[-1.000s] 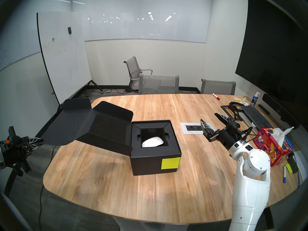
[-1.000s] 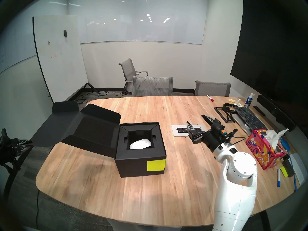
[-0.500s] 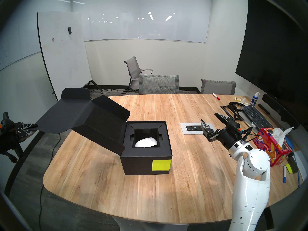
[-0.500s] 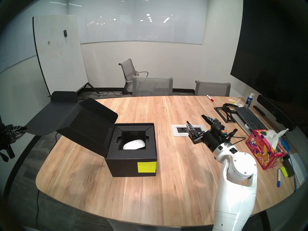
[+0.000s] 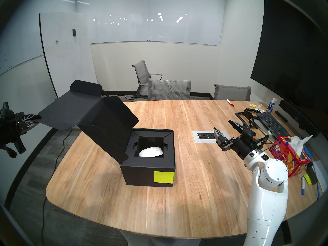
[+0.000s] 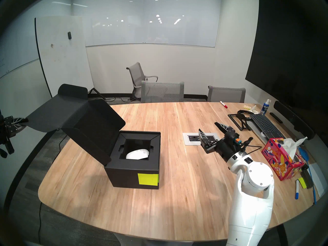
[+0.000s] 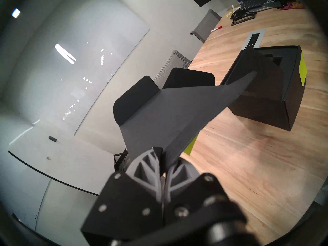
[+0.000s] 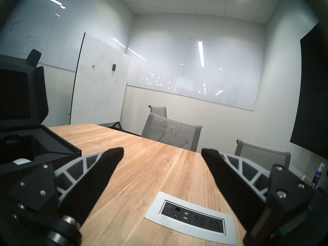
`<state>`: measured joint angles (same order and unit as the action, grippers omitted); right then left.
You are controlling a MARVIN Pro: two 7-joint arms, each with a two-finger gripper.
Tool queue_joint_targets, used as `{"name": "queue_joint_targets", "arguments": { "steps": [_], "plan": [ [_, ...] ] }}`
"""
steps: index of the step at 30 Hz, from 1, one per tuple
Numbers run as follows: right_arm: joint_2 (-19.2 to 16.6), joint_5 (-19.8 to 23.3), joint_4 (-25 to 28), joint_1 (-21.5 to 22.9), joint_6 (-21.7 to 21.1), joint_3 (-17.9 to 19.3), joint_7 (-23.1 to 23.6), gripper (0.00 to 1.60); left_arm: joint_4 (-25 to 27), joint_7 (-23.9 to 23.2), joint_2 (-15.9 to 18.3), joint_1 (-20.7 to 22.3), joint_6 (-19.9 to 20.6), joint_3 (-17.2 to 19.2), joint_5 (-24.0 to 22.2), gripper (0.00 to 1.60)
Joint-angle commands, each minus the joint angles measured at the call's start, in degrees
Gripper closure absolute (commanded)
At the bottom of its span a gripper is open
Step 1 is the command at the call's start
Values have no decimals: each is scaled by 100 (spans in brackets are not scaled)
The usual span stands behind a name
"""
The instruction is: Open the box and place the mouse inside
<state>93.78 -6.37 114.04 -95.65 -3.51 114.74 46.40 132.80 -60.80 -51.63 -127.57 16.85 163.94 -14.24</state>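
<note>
The black box (image 5: 142, 176) stands open on the wooden table, a neon yellow-green note on its front. The white mouse (image 5: 150, 152) lies in the box's inner recess. The lid flap (image 5: 71, 114) rises up and out to the left of the box. My left gripper (image 5: 38, 117) is shut on that flap's outer edge, off the table's left side; the left wrist view shows the fingers (image 7: 149, 162) pinching the flap (image 7: 168, 112). My right gripper (image 5: 223, 125) hangs open and empty over the table, to the right of the box (image 8: 58, 146).
A power outlet panel (image 5: 206, 136) is set in the table under the right gripper. A pink tissue box (image 5: 287, 156), keyboard (image 5: 269, 123) and markers crowd the right edge. Grey chairs (image 5: 168, 89) line the far side; a whiteboard (image 5: 67, 54) stands at the back left.
My left gripper has risen with the lid flap, tilting the lid up steeper. The box has slid left on the table with the mouse inside. The right arm has not moved.
</note>
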Motion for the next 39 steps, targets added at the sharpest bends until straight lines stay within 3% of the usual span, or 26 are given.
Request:
{"name": "queue_joint_targets", "arguments": {
  "steps": [1, 13, 20, 29, 39],
  "plan": [
    [-9, 50, 117, 55, 26, 11, -8, 0, -76, -76, 453, 633, 191, 106, 64, 160],
    [-10, 55, 121, 53, 26, 11, -9, 0, 187, -476, 988, 922, 599, 106, 35, 160],
    [-9, 58, 124, 52, 26, 11, -10, 0, 585, -638, 1030, 857, 626, 83, 69, 160],
    [-9, 59, 124, 51, 26, 11, -11, 0, 720, -551, 1289, 850, 769, -263, 146, 160],
    [-9, 54, 121, 54, 26, 11, -9, 0, 720, -318, 1941, 1104, 828, -821, 122, 160]
  ]
}}
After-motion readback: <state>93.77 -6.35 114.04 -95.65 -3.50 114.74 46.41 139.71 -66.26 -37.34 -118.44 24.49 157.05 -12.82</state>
